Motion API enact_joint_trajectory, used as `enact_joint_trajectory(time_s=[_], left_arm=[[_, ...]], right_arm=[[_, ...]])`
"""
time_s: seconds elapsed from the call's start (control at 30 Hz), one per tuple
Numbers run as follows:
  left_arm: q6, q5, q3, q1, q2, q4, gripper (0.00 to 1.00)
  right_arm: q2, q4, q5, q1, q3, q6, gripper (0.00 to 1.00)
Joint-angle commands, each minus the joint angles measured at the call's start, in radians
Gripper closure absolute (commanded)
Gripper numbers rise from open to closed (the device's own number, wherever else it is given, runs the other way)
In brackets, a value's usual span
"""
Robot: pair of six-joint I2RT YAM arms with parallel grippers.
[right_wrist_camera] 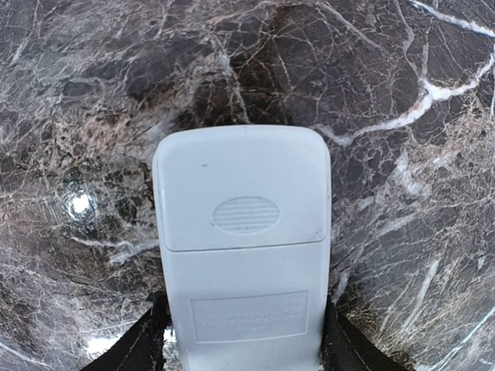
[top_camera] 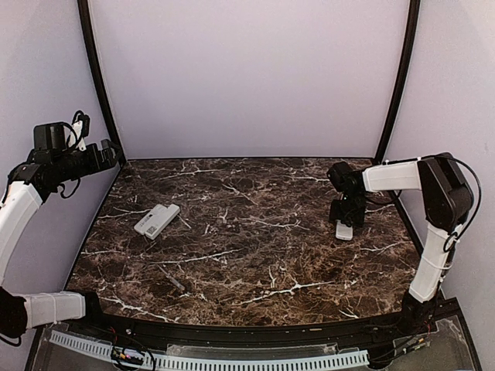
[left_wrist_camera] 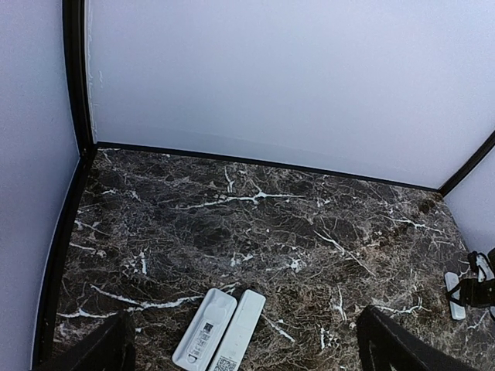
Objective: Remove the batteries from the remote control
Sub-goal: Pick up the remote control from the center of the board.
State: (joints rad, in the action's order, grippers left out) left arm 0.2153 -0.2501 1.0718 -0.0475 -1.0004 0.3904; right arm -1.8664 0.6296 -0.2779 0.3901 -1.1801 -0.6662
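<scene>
My right gripper (top_camera: 346,218) is closing on a white remote control (top_camera: 344,230) at the right side of the table. In the right wrist view this remote (right_wrist_camera: 244,294) lies back side up between my black fingers (right_wrist_camera: 139,344). Its battery cover (right_wrist_camera: 241,189), with a ribbed oval grip, is closed. No batteries show in any view. My left gripper (top_camera: 107,151) is open and empty, raised high by the left wall. Its fingers (left_wrist_camera: 104,348) stand wide apart. Two more white remotes (top_camera: 156,219) lie side by side on the left of the table, also in the left wrist view (left_wrist_camera: 220,332).
The dark marble table (top_camera: 247,255) is walled by pale panels at the back and both sides. A thin dark stick-like thing (top_camera: 172,280) lies in front of the two left remotes. A white slotted strip (top_camera: 232,359) runs along the near edge.
</scene>
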Motion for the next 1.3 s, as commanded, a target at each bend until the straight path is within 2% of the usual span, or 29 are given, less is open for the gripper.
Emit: enact_joint_trajectory(time_s=[0.0,0.17,0.33,0.63,0.77,0.93,1.1,1.27], left_arm=[[-0.009,-0.006,-0.014,0.005,-0.001,-0.011,0.01],[-0.009,-0.005,-0.014,0.005,-0.001,-0.011,0.01],[-0.009,-0.006,-0.015,0.005,-0.007,-0.012,0.01],[0.022,-0.063,-0.022,0.005,-0.018,-0.020,0.01],[0.130,-0.165,-0.076,0.029,-0.018,-0.058,0.02],[0.235,-0.207,-0.160,0.189,-0.022,-0.059,0.03],[0.383,-0.243,-0.241,0.354,-0.029,-0.098,0.03],[0.531,-0.284,-0.304,0.468,-0.046,-0.226,0.03]], right_arm=[[-0.028,0.023,-0.020,0.007,-0.019,-0.003,0.37],[-0.020,0.004,-0.002,0.007,-0.012,0.004,0.48],[0.010,-0.017,0.014,0.007,-0.002,0.030,0.70],[0.171,-0.075,0.114,0.009,0.029,0.224,0.94],[0.231,-0.053,0.159,0.033,0.023,0.320,1.00],[0.283,-0.044,0.215,0.125,0.014,0.422,1.00],[0.292,-0.062,0.273,0.275,-0.018,0.504,1.00],[0.260,-0.074,0.298,0.428,-0.086,0.542,1.00]])
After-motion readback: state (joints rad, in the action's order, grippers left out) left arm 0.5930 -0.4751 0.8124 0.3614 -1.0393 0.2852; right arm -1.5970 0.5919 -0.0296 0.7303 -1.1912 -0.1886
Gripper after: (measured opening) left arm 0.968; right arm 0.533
